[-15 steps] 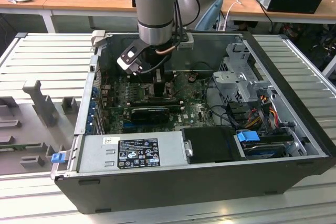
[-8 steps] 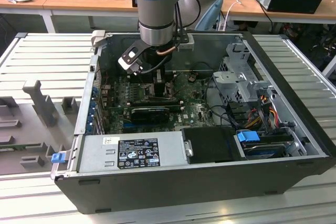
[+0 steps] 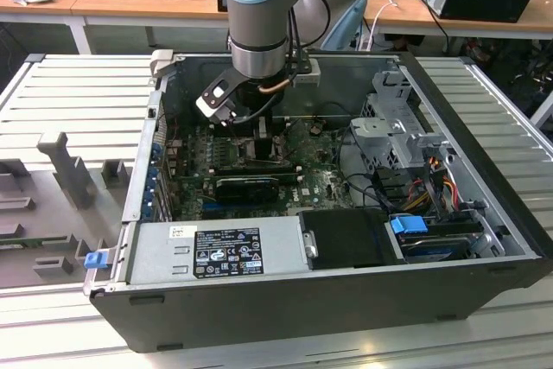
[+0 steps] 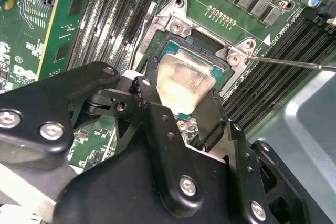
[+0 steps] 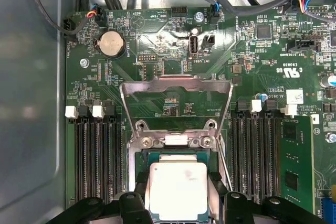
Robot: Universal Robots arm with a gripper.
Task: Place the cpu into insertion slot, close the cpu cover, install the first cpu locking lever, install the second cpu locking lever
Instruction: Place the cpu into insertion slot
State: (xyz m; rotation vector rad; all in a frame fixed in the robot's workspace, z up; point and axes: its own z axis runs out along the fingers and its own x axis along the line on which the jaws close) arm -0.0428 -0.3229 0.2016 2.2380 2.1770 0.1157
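The cpu (image 5: 178, 190) is clamped in the tool (image 5: 178, 195) at the insertion slot (image 5: 181, 155), whose hinged cpu cover (image 5: 176, 79) is seen raised, unlocked.

The gripper (image 5: 178, 184) clamps the cpu (image 5: 177, 195) on two opposite edges at the slot (image 5: 140, 163). The cover (image 5: 176, 81) stands open just beside it, with memory slots (image 5: 97, 161) flanking on the motherboard (image 5: 157, 40).

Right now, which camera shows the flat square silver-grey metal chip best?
The first wrist view: the cpu faces it squarely. The second wrist view shows the cpu slanted; in the exterior view the arm blocks it.
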